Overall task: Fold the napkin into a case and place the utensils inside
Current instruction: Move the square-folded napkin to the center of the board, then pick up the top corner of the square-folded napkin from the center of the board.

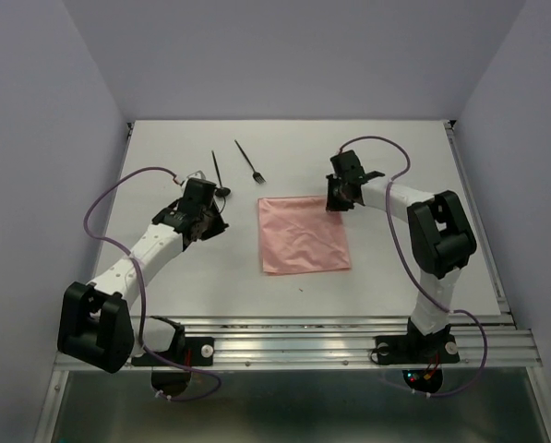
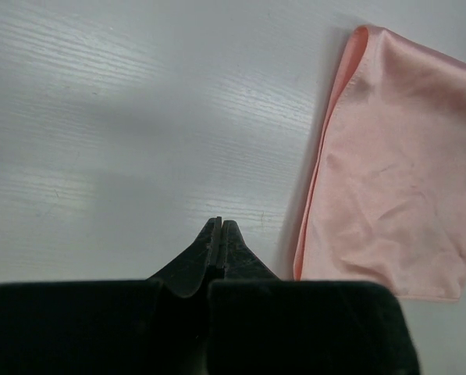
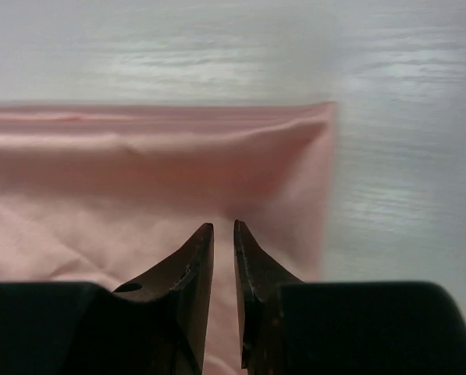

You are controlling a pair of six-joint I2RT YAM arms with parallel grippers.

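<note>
Napkin (image 1: 305,234): lies flat in the middle of the worktop (image 1: 229,286), between the two arms. The edge facing the left arm looks rounded and doubled, so I judge one fold is made. It is not yet a narrow case.
Right claw (image 3: 222,228): jaws a narrow slit apart with nothing between them, poised over the napkin near its far right corner.
Left claw (image 2: 219,223): jaws pressed together and empty, over bare worktop beside the napkin's left edge.
Step in hand: I judge it to be the next fold.
Method: I would widen the right claw before descending and pinch every layer at the corner. I would lift low, carry straight across, and lay edge on edge.
Fork (image 1: 250,162) and spoon (image 1: 220,177): beyond the napkin's far left corner, apart from it. The spoon's bowl lies near the left claw.
Obstruction: nothing rests on the napkin. I would steer the left arm clear of the spoon.
</note>
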